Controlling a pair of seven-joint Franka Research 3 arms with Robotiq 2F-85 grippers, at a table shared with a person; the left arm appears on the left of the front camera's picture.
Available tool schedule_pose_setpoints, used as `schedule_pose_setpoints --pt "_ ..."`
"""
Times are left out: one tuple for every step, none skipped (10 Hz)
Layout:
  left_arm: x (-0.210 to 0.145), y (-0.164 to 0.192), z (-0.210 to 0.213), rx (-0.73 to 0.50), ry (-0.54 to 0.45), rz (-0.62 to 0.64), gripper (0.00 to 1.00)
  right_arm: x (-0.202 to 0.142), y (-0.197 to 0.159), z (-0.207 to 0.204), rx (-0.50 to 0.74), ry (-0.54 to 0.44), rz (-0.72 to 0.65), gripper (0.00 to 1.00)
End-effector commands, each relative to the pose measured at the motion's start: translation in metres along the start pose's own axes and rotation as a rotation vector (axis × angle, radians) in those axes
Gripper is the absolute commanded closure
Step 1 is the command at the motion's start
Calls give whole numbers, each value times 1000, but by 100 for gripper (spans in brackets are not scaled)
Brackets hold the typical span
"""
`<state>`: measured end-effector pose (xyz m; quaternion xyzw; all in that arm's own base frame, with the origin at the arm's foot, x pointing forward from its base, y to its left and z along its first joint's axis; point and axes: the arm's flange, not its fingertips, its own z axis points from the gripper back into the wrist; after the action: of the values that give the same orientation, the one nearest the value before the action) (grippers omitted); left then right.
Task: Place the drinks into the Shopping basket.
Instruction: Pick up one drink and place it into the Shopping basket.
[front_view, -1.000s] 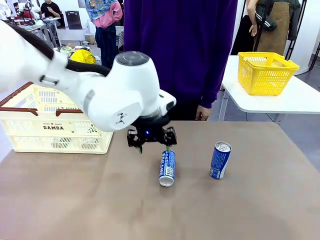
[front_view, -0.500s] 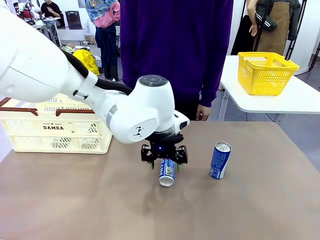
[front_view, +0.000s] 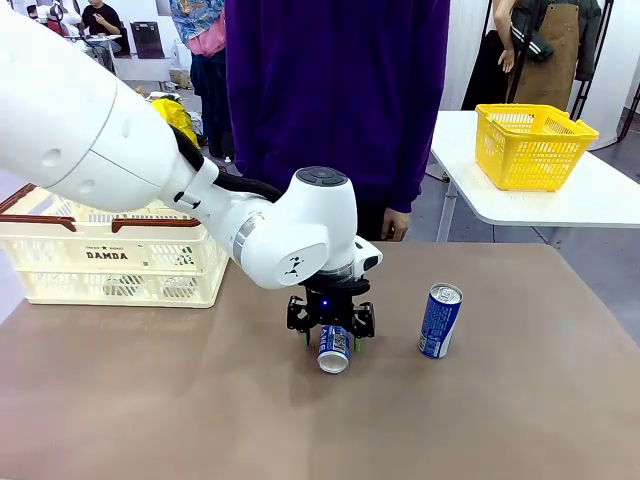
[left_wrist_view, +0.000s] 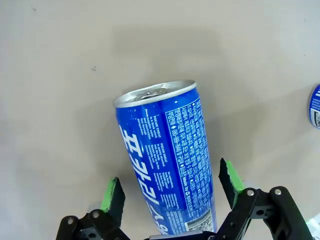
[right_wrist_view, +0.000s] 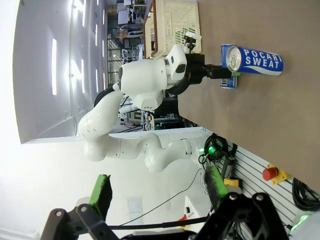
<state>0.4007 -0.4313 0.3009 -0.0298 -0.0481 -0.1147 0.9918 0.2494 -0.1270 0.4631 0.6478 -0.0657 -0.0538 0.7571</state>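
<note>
Blue can (left_wrist_view: 165, 165) with white print, second blue can (front_view: 440, 322), cream basket (front_view: 100, 272) with brown rim

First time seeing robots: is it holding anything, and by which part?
Nothing yet. The open left gripper straddles the lying blue can, pads clear of it. The right gripper is open and empty.

"DAMDA" on the Shopping basket (front_view: 107, 255) side, "POCARI SWEAT" along the upright blue can (right_wrist_view: 255, 59)
</note>
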Motion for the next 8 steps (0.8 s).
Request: schedule_pose_setpoints --pt "3 -8 -1 43 -17 -50 0 3 8 -1 24 -11 -12 0" --pt "3 -9 -2 48 -6 -53 0 3 8 -1 24 -11 -12 0" --pt "3 -9 -2 53 -16 -57 38 3 8 -1 24 -11 -12 0" --pt "2 -8 -2 59 -29 -57 98 3 8 -1 24 -11 -12 0" --pt "2 -7 -1 42 -42 -52 100 3 8 -1 24 -11 -12 0" --pt "3 -6 -1 35 -38 -47 100 3 8 -1 24 -11 -12 0" --pt "3 -5 -2 33 -37 -43 100 3 8 -1 24 -11 -12 0" --pt "2 -4 -2 26 -27 -43 100 3 8 -1 24 -11 -12 0"
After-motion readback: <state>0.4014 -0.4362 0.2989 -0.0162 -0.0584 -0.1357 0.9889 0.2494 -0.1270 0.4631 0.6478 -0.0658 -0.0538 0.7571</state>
